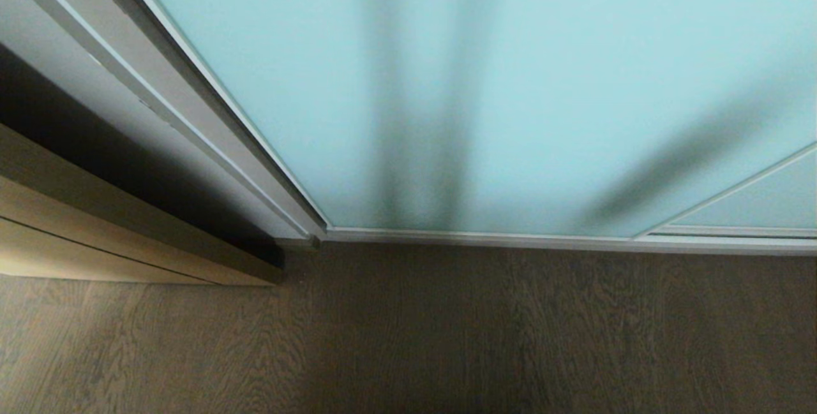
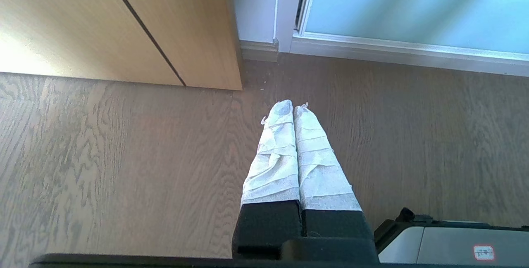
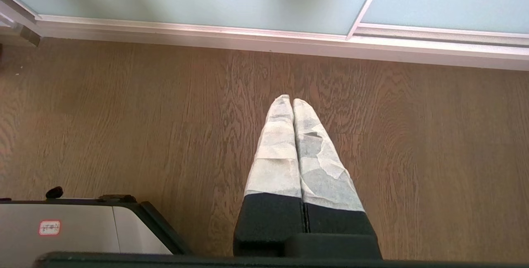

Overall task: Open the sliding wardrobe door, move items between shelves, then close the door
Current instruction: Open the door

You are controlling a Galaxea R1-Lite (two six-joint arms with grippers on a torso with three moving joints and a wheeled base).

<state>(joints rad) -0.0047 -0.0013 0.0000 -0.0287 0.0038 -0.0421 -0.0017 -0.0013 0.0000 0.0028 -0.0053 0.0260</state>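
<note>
Wood-grain flooring fills the lower half of the head view, grey-brown and running up to the wardrobe's bottom track; the sliding wardrobe door, a frosted pale blue-green pane in a thin silver-white frame, takes up everything from ten o'clock round to two o'clock, standing shut against the grey jamb, with dark soft shadows down its glass; a second glass panel overlaps it at three o'clock; a light wood door sits at nine o'clock. Neither arm shows in the head view. The left gripper hangs over the floor, its white-wrapped fingers pressed together and holding nothing, the door's lower rail at one o'clock from the tips and well apart; the right gripper hangs likewise, fingers pressed together and empty, the rail at twelve o'clock, apart from it.
</note>
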